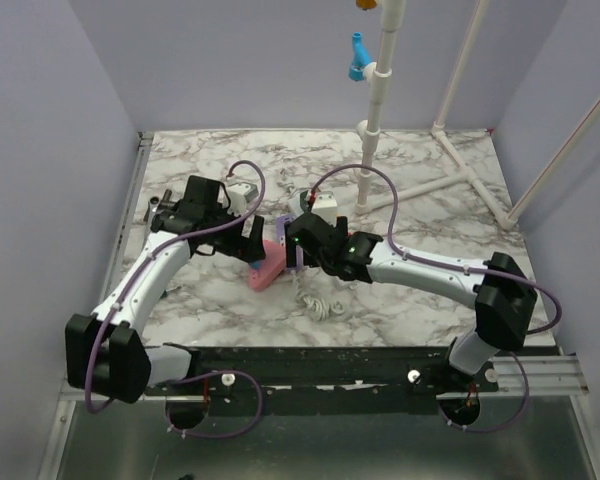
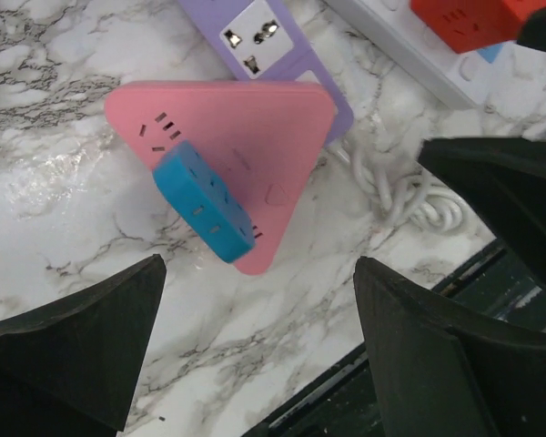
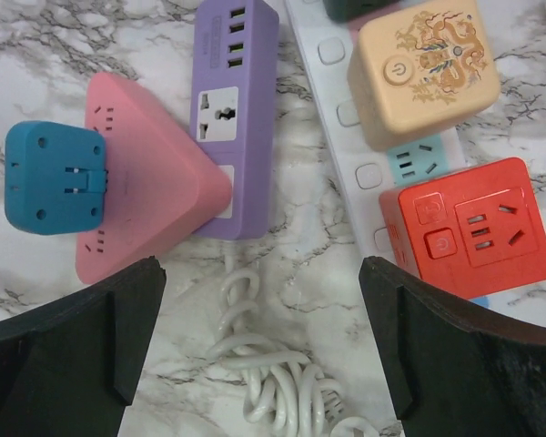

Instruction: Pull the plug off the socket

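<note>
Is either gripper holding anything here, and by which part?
Nothing is held. The left gripper stands open above the pink triangular adapter; the right gripper stands open above the coiled white cord.

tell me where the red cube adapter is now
In the right wrist view the red cube adapter sits at the right on the white power strip, just below the beige cube, right of the purple bar.

Objects I count from my station: three socket bodies, namely one white power strip (image 3: 328,82), one purple bar (image 3: 235,137) and one pink triangular block (image 3: 146,200). Three cube plugs are fully in view: one blue cube (image 3: 55,177), one cream cube (image 3: 423,68) and one red cube (image 3: 469,232). There is one coiled white cord (image 3: 273,382).
</note>
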### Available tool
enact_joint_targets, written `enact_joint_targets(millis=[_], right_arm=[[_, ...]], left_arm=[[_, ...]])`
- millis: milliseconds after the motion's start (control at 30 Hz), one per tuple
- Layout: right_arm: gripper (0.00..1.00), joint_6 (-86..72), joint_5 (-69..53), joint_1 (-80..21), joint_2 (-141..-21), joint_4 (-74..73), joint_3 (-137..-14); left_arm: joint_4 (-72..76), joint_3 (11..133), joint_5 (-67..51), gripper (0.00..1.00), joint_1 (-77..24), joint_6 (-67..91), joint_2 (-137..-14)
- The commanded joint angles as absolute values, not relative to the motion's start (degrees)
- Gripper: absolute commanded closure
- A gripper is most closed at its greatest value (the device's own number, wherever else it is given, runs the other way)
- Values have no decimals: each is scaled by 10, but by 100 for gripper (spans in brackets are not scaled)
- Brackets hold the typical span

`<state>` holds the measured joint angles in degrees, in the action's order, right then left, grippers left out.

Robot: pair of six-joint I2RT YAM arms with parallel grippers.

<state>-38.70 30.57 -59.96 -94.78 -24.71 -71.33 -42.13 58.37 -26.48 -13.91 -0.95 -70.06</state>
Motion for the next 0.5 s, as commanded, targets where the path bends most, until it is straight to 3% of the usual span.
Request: enact_joint_targets(millis=[0,300,467], right_arm=[[0,-415,277,-596,-913,-239,-700],[0,-434,238,-572,-893,-233,-682],[0,-446,201,-556,-899,-209,-657]], left_arm=[[-368,595,-213,15,-150,31,-778],[-346,592,-192,29,-169,42,-847],[-335,601,-194,71,-174,44,-870]])
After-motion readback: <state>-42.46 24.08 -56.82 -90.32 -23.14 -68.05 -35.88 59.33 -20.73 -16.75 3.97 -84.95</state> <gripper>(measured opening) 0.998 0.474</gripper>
